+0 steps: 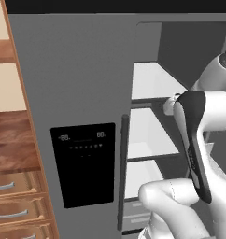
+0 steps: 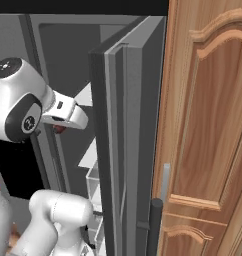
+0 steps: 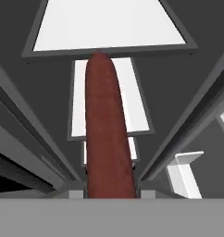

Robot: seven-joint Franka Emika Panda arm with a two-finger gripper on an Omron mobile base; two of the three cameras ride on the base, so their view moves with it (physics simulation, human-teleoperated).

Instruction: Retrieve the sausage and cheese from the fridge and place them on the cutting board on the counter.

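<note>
While gripped, one sausage [image 3: 108, 129].

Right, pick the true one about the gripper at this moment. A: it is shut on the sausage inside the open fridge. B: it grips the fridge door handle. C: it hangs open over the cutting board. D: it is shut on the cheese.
A: in the hand view the dark red-brown sausage runs out from the gripper, with the white shelves of the fridge beyond it.
</note>
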